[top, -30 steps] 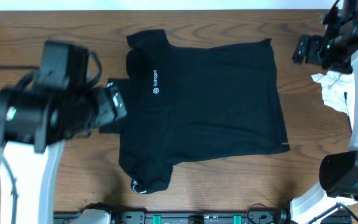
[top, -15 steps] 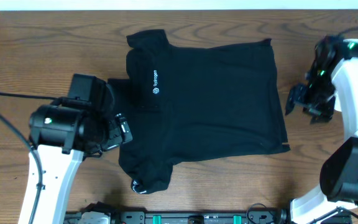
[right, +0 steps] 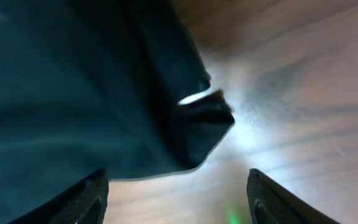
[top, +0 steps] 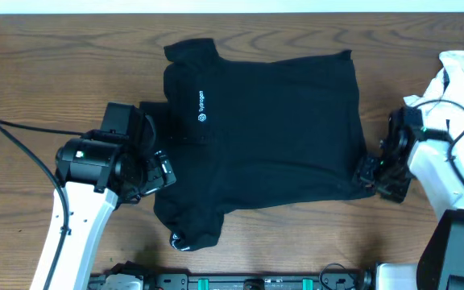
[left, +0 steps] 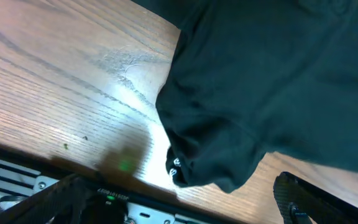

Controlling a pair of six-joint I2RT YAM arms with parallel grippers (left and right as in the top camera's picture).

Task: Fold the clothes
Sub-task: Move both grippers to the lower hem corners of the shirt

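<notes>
Right gripper [top: 369, 174] first: I'm hovering it with jaws spread and empty around the bottom hem corner [right: 204, 124] of the black soft-fabric short-sleeved T-shirt [top: 272, 129], which is lying flat, chest logo up, on the brown wooden table [top: 63, 64]. The left gripper [top: 159, 167] is gaping wide beside the sleeve [left: 210, 155] nearest the table's front edge. I'm planning to pinch both fabric layers well inside each edge, then lift both sides evenly so nothing bunches.

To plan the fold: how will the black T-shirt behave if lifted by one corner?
The black T-shirt will probably hang limp: its sleeve curls and wrinkles. It likely slides easily, since the wooden table looks smooth and glossy.
</notes>
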